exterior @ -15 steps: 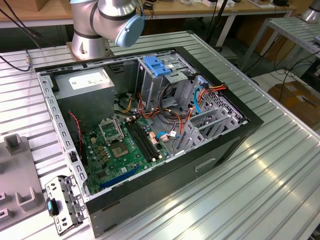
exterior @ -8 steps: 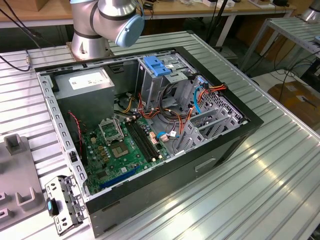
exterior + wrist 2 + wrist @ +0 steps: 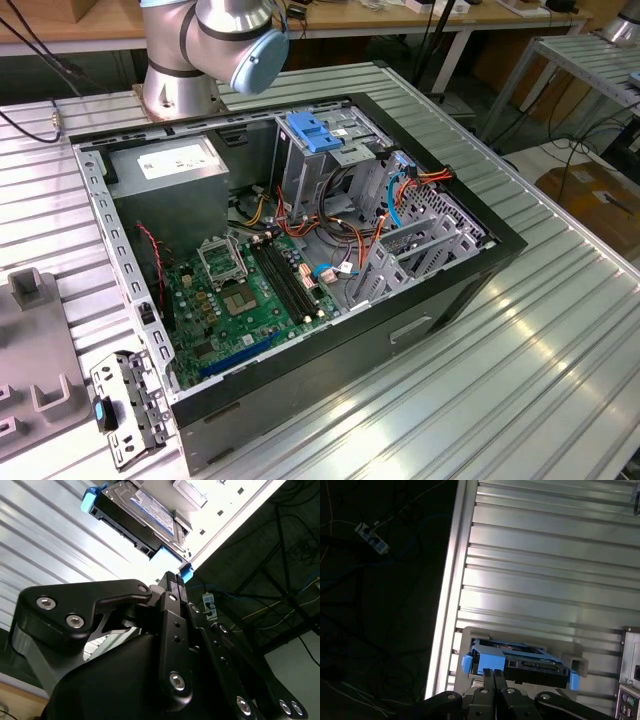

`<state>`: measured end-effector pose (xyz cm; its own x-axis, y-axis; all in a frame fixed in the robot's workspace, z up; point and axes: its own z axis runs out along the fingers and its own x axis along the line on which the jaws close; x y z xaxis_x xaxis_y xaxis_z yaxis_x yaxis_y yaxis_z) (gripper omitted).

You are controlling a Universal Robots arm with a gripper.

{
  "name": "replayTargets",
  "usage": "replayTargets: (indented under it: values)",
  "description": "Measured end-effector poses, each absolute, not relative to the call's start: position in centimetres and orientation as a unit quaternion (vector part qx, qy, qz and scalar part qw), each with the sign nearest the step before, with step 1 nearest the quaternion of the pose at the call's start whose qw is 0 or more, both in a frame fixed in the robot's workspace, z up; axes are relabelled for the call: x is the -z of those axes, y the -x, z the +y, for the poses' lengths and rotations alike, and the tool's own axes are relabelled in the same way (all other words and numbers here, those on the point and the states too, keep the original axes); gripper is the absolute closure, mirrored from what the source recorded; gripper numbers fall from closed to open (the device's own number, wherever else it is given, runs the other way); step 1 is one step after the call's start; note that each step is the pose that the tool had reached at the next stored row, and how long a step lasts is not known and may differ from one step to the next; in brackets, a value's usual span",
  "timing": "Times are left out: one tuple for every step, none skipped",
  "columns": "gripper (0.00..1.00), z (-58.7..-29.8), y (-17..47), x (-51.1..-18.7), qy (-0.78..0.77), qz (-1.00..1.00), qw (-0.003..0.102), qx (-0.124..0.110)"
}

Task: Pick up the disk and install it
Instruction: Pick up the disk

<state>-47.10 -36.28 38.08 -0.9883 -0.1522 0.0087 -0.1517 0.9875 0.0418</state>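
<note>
Blue-framed, the disk sits cradled in a grey fixture, apparently to present its edge to the gripper, whose fingers are pressed together, empty

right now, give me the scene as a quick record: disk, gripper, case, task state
disk: lying in a grey holder on the ribbed table, near the table's edge, blue carrier around it
gripper: shut, empty, tips toward the disk's carrier; gap and contact unclear
case: open, lying on its side on the table, motherboard exposed, blue bracket on the drive bay
task state: disk not yet lifted, not installed
</note>
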Motion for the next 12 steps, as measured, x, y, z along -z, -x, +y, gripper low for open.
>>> replayTargets:
  values:
    - [0.86,-36.28,47.10,-38.07,-0.079,-0.997,0.006,0.021]
    - [0.86,-36.28,47.10,-38.07,-0.083,-0.996,0.006,0.020]
    - [0.86,-36.28,47.10,-38.07,-0.086,-0.996,0.006,0.020]
    - [0.86,-36.28,47.10,-38.07,-0.089,-0.996,0.006,0.020]
    - [0.86,-36.28,47.10,-38.08,-0.093,-0.995,0.006,0.020]
    - [0.86,-36.28,47.10,-38.07,-0.095,-0.995,0.006,0.020]
    - [0.86,-36.28,47.10,-38.07,-0.098,-0.995,0.006,0.020]
    - [0.86,-36.28,47.10,-38.07,-0.101,-0.995,0.006,0.020]
    - [0.86,-36.28,47.10,-38.08,-0.105,-0.994,0.007,0.020]
    - [0.86,-36.28,47.10,-38.07,-0.108,-0.994,0.007,0.020]
    - [0.86,-36.28,47.10,-38.08,-0.112,-0.994,0.007,0.020]
    - [0.86,-36.28,47.10,-38.07,-0.115,-0.993,0.007,0.020]
